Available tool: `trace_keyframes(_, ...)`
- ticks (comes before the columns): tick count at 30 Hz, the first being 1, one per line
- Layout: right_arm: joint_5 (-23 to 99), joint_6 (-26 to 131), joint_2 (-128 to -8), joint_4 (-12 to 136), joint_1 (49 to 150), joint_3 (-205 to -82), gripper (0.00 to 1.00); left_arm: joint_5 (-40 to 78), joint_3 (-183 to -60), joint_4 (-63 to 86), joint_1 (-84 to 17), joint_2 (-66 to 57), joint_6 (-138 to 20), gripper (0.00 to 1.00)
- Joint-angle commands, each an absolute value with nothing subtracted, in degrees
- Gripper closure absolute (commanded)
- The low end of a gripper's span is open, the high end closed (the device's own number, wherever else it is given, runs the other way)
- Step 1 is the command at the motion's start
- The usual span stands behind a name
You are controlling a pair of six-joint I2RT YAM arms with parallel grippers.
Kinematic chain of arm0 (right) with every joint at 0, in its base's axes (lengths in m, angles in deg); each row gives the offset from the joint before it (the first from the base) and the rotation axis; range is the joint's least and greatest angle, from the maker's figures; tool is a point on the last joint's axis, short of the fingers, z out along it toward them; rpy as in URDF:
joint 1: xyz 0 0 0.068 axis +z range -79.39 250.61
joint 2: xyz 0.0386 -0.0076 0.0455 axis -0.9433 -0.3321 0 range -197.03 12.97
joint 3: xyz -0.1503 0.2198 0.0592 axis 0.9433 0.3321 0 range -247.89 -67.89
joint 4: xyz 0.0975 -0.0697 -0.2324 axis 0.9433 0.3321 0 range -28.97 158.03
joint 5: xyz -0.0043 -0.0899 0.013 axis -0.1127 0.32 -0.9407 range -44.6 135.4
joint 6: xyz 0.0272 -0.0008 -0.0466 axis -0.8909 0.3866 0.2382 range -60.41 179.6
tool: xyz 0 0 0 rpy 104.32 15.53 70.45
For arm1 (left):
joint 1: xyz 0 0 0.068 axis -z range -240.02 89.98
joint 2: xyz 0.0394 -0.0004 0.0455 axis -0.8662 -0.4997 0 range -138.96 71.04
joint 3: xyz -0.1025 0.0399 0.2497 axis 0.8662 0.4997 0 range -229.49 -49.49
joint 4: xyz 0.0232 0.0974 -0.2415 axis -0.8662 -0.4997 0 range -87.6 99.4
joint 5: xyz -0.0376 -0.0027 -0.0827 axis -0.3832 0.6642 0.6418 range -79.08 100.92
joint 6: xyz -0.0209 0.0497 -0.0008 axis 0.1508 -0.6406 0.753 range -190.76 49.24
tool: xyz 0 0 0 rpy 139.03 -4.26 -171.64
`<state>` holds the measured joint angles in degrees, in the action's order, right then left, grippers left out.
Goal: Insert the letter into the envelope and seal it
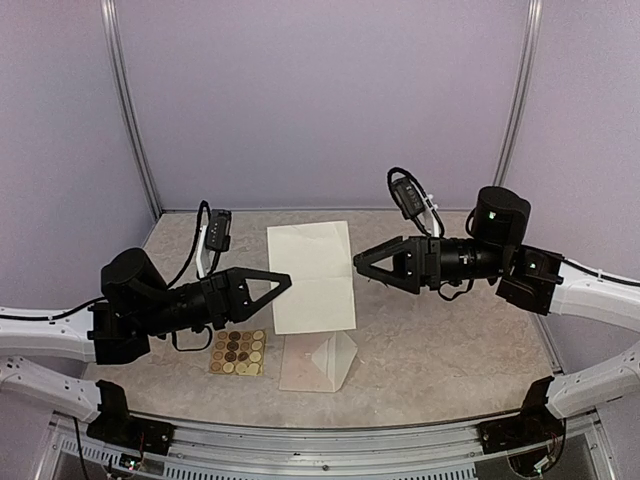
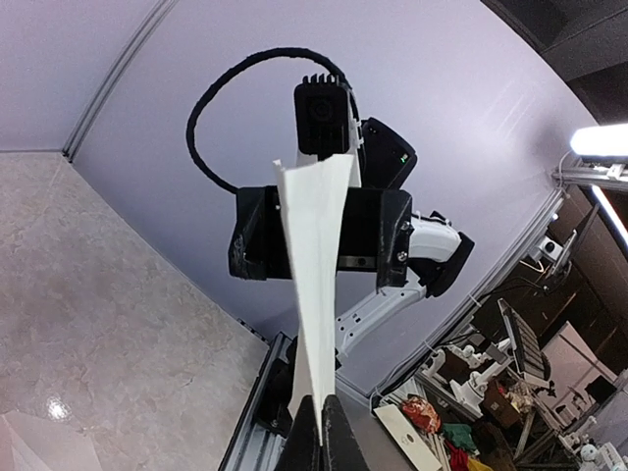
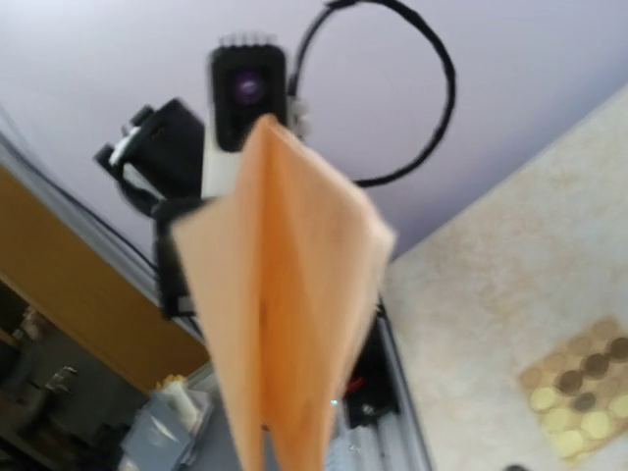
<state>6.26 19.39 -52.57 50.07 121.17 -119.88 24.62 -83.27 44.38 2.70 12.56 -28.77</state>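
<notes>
The letter [image 1: 312, 278] is a cream sheet with a crease across its middle, held off the table by my left gripper. My left gripper [image 1: 288, 283] is shut on its left edge; in the left wrist view the sheet [image 2: 316, 255] runs edge-on up from the closed fingertips [image 2: 339, 442]. My right gripper [image 1: 357, 262] is open at the right edge; in the right wrist view the sheet [image 3: 285, 294] looks orange and blurred and hides the fingers. The envelope [image 1: 318, 362] lies flat on the table below the letter, pale pinkish, with its triangular flap open.
A small sheet of round stickers [image 1: 238, 352] lies left of the envelope and shows in the right wrist view [image 3: 579, 392]. The marbled tabletop [image 1: 450, 350] ends at a metal rail [image 1: 330, 435] in front. Purple walls enclose the back and sides.
</notes>
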Motion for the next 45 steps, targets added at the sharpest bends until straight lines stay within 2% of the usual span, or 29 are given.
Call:
trace_keyframes(1, 6.24, 17.77, -49.44, 42.67, 121.36, -116.8, 0.13, 23.64, -84.29, 42.47, 2.89, 13.5, -29.3, 1.0)
trace_keyframes(4, 7.71, 19.71, -48.92, 45.63, 121.49, -118.01, 0.04, 24.62, -86.3, 38.8, 2.89, 12.61, -30.48, 1.0)
trace_keyframes(7, 7.38, 21.69, -51.04, 50.73, 121.62, -120.51, 0.03, 27.06, -87.45, 37.74, 2.98, 11.46, -31.01, 1.0)
trace_keyframes(8, 6.4, 21.68, -52.01, 50.71, 121.83, -120.92, 0.05, 27.69, -87.65, 37.71, 2.99, 11.19, -31.08, 1.0)
trace_keyframes(13, 2.27, 21.88, -57.08, 50.13, 123.82, -123.7, 0.27, 29.01, -88.48, 36.75, 3.23, 10.06, -31.43, 1.0)
trace_keyframes(15, 1.65, 21.72, -58.18, 48.36, 124.47, -124.12, 0.45, 29.64, -88.95, 35.98, 3.23, 9.45, -31.62, 1.0)
trace_keyframes(17, 1.25, 20.78, -58.84, 45.82, 124.64, -124.06, 0.72, 29.89, -89.36, 35.27, 3.21, 8.62, -31.64, 1.0)
trace_keyframes(18, 1.61, 20.51, -58.99, 45.06, 124.72, -124.08, 0.88, 30.04, -89.51, 35.06, 3.27, 8.22, -31.65, 0.97)
trace_keyframes(19, 2.32, 20.45, -58.97, 44.64, 124.72, -124.05, 0.98, 30.03, -89.56, 34.92, 3.33, 8.01, -31.59, 0.86)
trace_keyframes(20, 3.25, 20.47, -58.78, 44.44, 124.7, -123.92, 1.0, 29.97, -89.5, 34.89, 3.24, 7.82, -31.5, 0.76)
trace_keyframes(21, 4.22, 20.61, -58.59, 44.53, 124.74, -123.9, 1.0, 29.99, -89.36, 35.01, 3.3, 7.83, -31.44, 0.7)
trace_keyframes(23, 6.2, 21.2, -57.96, 44.99, 124.79, -123.62, 1.0, 29.9, -89.09, 34.99, 3.34, 7.89, -31.39, 0.66)
trace_keyframes(26, 7.68, 21.45, -57.24, 45.12, 124.77, -123.15, 1.0, 29.87, -88.66, 35.04, 3.47, 8.02, -31.1, 0.71)
trace_keyframes(30, 8.33, 21.46, -56.82, 45.55, 124.66, -123.04, 1.0, 30.08, -87.8, 35.87, 3.55, 8.19, -30.61, 0.88)
trace_keyframes(31, 9.01, 21.51, -56.67, 45.96, 124.66, -123.03, 0.94, 30.09, -87.62, 36.05, 3.6, 8.2, -30.52, 0.93)
trace_keyframes(32, 9.92, 21.47, -56.45, 46.52, 124.66, -123.0, 0.83, 30.08, -87.49, 36.11, 3.68, 8.27, -30.51, 0.99)
trace_keyframes(34, 12.66, 21.86, -55.26, 48.03, 124.38, -122.73, 0.53, 29.84, -87.22, 36.16, 3.65, 8.41, -30.51, 1.0)
trace_keyframes(37, 16.99, 22.83, -52.41, 51.59, 123.07, -122.24, 0.26, 29.36, -87.17, 35.37, 3.69, 8.71, -30.59, 1.0)
trace_keyframes(41, 23.65, 26.13, -48.53, 59.84, 122.05, -123.53, 0.14, 28.58, -87.73, 32.33, 3.64, 9.28, -31.05, 1.0)
trace_keyframes(45, 24.81, 29.86, -46.26, 65.21, 122.03, -125.06, 0.12, 28.3, -88.7, 28.31, 3.62, 9.72, -31.64, 1.0)
